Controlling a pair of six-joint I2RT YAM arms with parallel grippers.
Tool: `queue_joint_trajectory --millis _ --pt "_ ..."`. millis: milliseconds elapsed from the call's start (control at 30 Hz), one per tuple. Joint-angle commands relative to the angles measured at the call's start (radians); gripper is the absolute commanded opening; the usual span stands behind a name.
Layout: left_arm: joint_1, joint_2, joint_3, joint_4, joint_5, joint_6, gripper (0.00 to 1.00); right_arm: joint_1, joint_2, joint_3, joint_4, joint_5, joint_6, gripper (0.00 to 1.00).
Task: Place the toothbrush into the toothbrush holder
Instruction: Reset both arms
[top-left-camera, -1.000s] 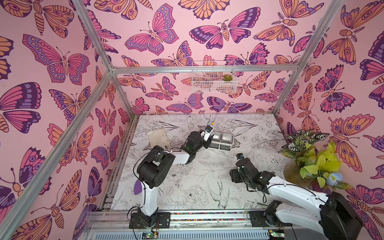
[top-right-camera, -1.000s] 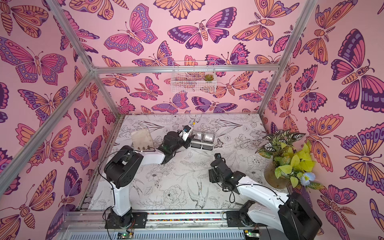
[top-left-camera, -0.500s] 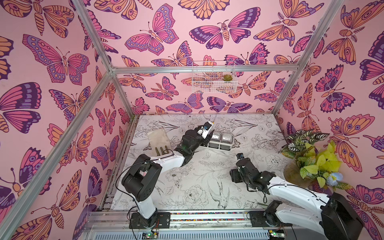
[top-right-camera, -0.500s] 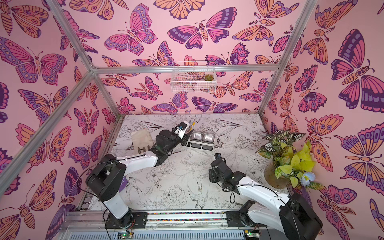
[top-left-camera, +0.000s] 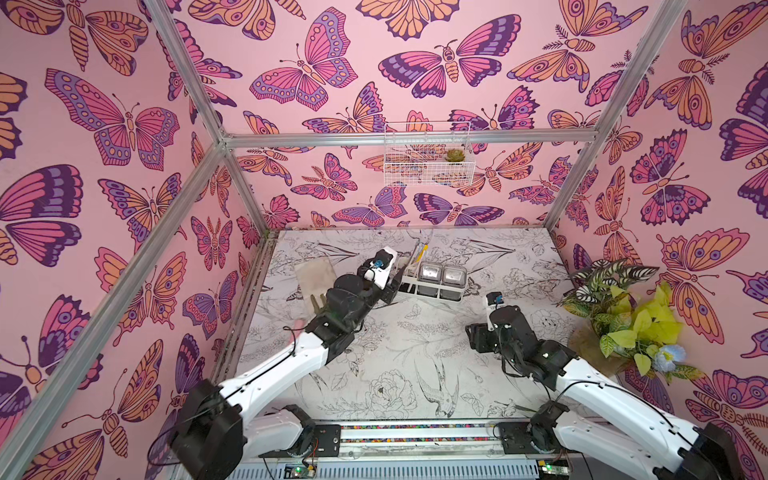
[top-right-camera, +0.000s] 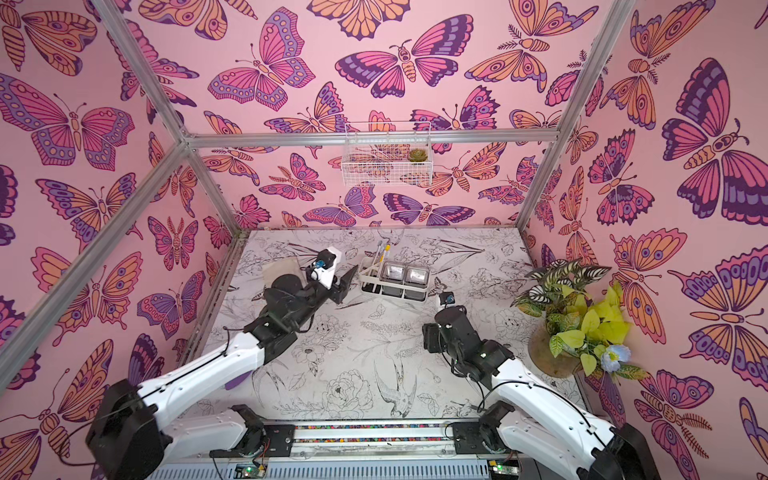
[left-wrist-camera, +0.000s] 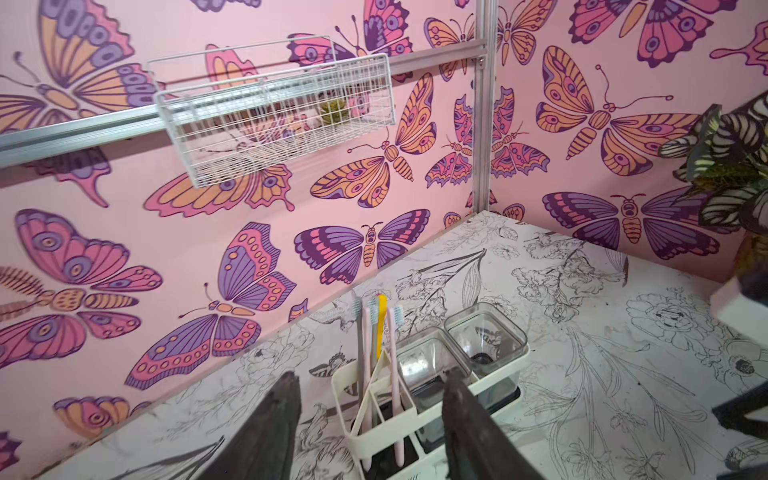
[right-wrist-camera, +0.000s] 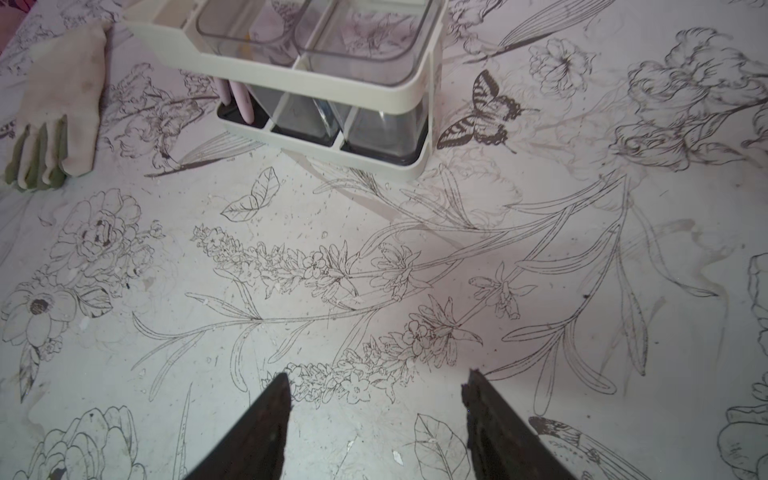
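One toothbrush holder (left-wrist-camera: 343, 395) stands at twelve o'clock on the table, with two clear cups (left-wrist-camera: 484, 336) in it. In its slotted end I count four toothbrushes (left-wrist-camera: 392, 374) for certain: two pink, one yellow toothbrush (left-wrist-camera: 381, 324) and one grey toothbrush (left-wrist-camera: 360, 345). A fifth thin grey stem may stand among them, but they overlap and I cannot tell. One glove (right-wrist-camera: 62, 104) lies at ten o'clock. One potted plant (top-left-camera: 619, 316) sits at three o'clock. One wire basket (top-left-camera: 428, 178) hangs on the wall at twelve, with one small succulent (top-left-camera: 455, 155) inside. There are two robot arms, a left arm (top-left-camera: 282, 365) and a right arm (top-left-camera: 602, 386).
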Motion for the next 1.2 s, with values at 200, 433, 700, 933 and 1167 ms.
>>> queue_joint_trajectory --millis 200,433,700,933,1167 --pt "-0.001 -0.183 -0.077 -0.379 -0.200 -0.134 0.60 -0.042 -0.098 0.113 -0.105 0.058 -0.028 0.68" --pt "0.008 -0.229 -0.163 -0.403 -0.266 -0.164 0.71 -0.048 -0.150 0.164 -0.130 0.254 -0.117 0.72" --pt "0.009 -0.272 -0.254 -0.336 -0.362 -0.155 0.99 -0.059 -0.140 0.199 -0.128 0.311 -0.150 0.76" --pt "0.007 -0.373 -0.343 -0.276 -0.474 -0.139 1.00 -0.102 -0.113 0.116 0.091 0.382 -0.271 0.84" --pt "0.007 -0.467 -0.418 -0.207 -0.471 -0.112 1.00 -0.240 0.008 -0.005 0.394 0.363 -0.355 0.86"
